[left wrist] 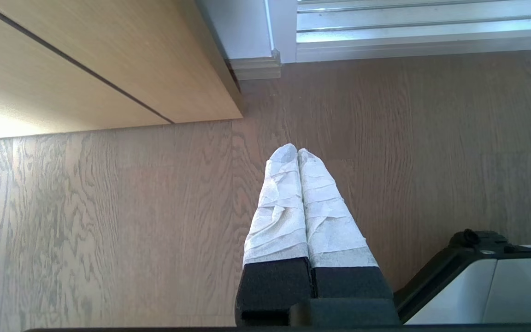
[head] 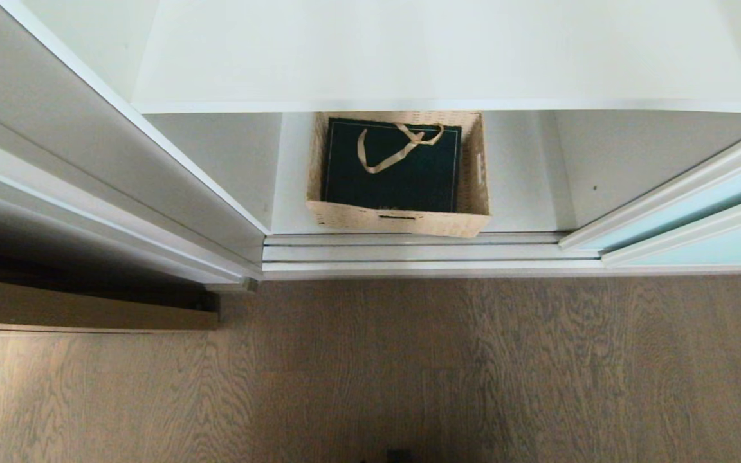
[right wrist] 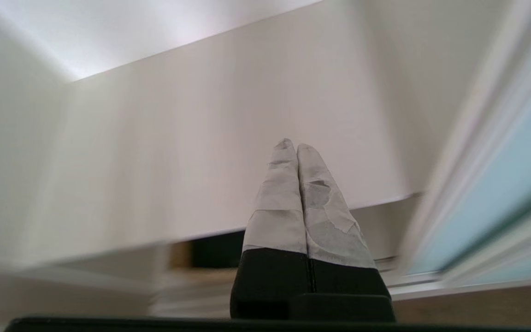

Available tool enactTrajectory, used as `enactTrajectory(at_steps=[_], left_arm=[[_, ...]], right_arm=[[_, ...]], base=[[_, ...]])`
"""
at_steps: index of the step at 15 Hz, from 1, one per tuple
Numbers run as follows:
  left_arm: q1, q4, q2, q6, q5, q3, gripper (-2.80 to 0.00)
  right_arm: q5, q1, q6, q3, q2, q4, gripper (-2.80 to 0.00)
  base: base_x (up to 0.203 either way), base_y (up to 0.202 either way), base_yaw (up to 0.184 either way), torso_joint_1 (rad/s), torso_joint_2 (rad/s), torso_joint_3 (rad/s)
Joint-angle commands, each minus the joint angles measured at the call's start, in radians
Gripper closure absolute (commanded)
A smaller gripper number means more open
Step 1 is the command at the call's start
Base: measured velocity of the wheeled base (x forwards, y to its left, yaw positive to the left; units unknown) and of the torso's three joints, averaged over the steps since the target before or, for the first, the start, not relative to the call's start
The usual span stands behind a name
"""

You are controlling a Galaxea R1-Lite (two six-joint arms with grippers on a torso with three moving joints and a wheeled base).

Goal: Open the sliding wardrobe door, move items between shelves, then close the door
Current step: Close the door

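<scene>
Right claw (right wrist: 297, 146) raised, tips pressed together, empty, aimed at white wardrobe interior; view blurred. Left claw (left wrist: 297, 151) closed tight, empty, hanging over wood floor (left wrist: 109, 221). Neither arm visible in head view. Sliding wardrobe door (head: 698, 212) at right edge of frame, cut off, opening clear. Upper shelf (head: 441, 58) hides rear of wicker basket (head: 402, 220) on lower shelf (head: 525, 186), frame centre. Dark green gift bag (head: 391, 170) lies inside basket.

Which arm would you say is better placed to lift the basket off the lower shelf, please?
Probably the right: the right gripper, shut, already faces the wardrobe opening beside the sliding door, while the left gripper points at the floor.
</scene>
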Motion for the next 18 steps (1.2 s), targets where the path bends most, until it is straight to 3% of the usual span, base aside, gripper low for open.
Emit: enactTrajectory(at_steps=[1, 5, 7, 9, 11, 12, 13, 15, 16, 18], left_arm=[[0.0, -0.001, 0.001, 0.001, 0.0, 0.0, 0.0], [0.0, -0.001, 0.001, 0.001, 0.0, 0.0, 0.0], [0.0, -0.001, 0.001, 0.001, 0.0, 0.0, 0.0], [0.0, -0.001, 0.001, 0.001, 0.0, 0.0, 0.0], [0.0, -0.001, 0.001, 0.001, 0.0, 0.0, 0.0], [0.0, -0.001, 0.001, 0.001, 0.0, 0.0, 0.0], [0.0, -0.001, 0.001, 0.001, 0.0, 0.0, 0.0], [0.0, -0.001, 0.001, 0.001, 0.0, 0.0, 0.0], [0.0, -0.001, 0.001, 0.001, 0.0, 0.0, 0.0], [0.0, -0.001, 0.001, 0.001, 0.0, 0.0, 0.0]], right_arm=[[0.071, -0.028, 0.021, 0.019, -0.029, -0.005, 0.0], [0.248, -0.22, 0.06, 0.054, -0.001, -0.104, 0.0], [0.392, -0.3, 0.094, 0.049, 0.016, -0.153, 0.0], [0.395, -0.305, 0.103, 0.053, 0.015, -0.15, 0.0], [0.254, -0.283, 0.082, 0.029, 0.023, -0.107, 0.0], [0.183, -0.229, 0.025, 0.009, 0.032, -0.06, 0.0], [0.129, -0.185, -0.09, -0.004, 0.037, 0.018, 0.0], [-0.029, -0.08, -0.419, -0.019, 0.036, 0.215, 0.0], [-0.194, -0.014, -0.528, -0.02, 0.033, 0.27, 0.0], [-0.601, 0.104, -0.673, -0.027, 0.039, 0.316, 0.0]], base=[[0.0, 0.0, 0.0, 0.0, 0.0, 0.0], [0.0, 0.0, 0.0, 0.0, 0.0, 0.0], [0.0, 0.0, 0.0, 0.0, 0.0, 0.0], [0.0, 0.0, 0.0, 0.0, 0.0, 0.0], [0.0, 0.0, 0.0, 0.0, 0.0, 0.0], [0.0, 0.0, 0.0, 0.0, 0.0, 0.0], [0.0, 0.0, 0.0, 0.0, 0.0, 0.0], [0.0, 0.0, 0.0, 0.0, 0.0, 0.0], [0.0, 0.0, 0.0, 0.0, 0.0, 0.0], [0.0, 0.0, 0.0, 0.0, 0.0, 0.0]])
